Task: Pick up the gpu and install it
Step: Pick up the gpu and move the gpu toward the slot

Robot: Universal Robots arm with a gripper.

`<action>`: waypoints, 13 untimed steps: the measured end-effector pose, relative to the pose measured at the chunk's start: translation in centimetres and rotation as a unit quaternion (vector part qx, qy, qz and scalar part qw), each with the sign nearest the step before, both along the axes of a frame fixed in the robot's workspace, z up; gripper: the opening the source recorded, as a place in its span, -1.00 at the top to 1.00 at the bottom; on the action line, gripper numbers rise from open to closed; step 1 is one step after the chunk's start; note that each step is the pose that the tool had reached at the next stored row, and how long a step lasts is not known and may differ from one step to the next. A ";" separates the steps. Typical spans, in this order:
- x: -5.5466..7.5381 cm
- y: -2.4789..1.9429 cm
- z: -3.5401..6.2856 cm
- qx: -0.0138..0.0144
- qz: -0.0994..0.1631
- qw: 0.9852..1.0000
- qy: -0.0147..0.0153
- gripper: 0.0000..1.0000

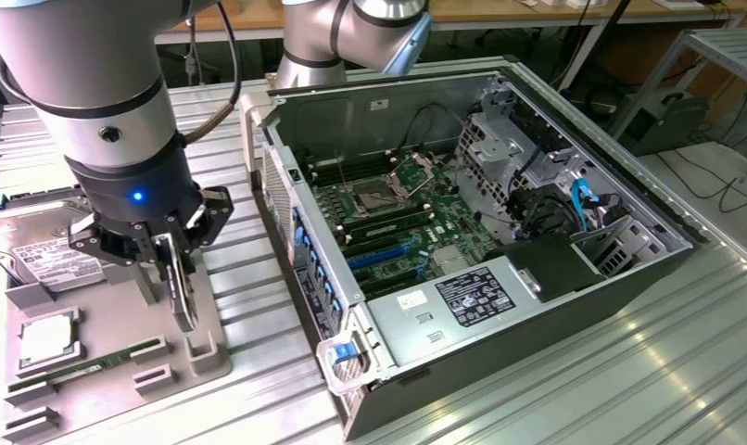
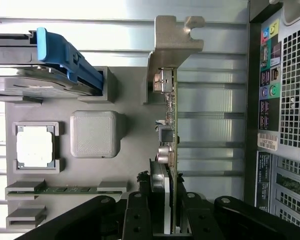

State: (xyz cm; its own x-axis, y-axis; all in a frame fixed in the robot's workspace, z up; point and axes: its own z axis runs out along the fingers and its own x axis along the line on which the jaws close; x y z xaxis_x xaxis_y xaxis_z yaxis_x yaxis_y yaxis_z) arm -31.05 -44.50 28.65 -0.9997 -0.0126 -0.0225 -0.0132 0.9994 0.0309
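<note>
My gripper (image 1: 173, 278) is clenched on the gpu (image 2: 172, 125), which hangs on edge above the grey tray (image 1: 114, 315) just beside the computer case (image 1: 522, 380). I judge a square, upright hold matters here, so its bracket (image 2: 176, 40) clears the tray cleanly

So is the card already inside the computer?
No, the gpu is at the grey tray, outside the open computer case.
</note>
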 end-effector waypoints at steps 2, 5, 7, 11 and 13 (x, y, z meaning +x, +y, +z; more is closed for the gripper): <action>0.0 0.00 0.23 0.000 0.000 1.000 0.000 0.44; 0.0 0.00 0.35 0.000 0.000 1.000 0.000 0.44; 0.0 0.00 0.44 -0.005 0.000 1.000 0.000 0.44; 0.0 0.00 0.84 -0.009 0.000 1.000 0.000 0.44; 0.0 0.00 1.14 -0.010 0.000 1.000 0.000 0.44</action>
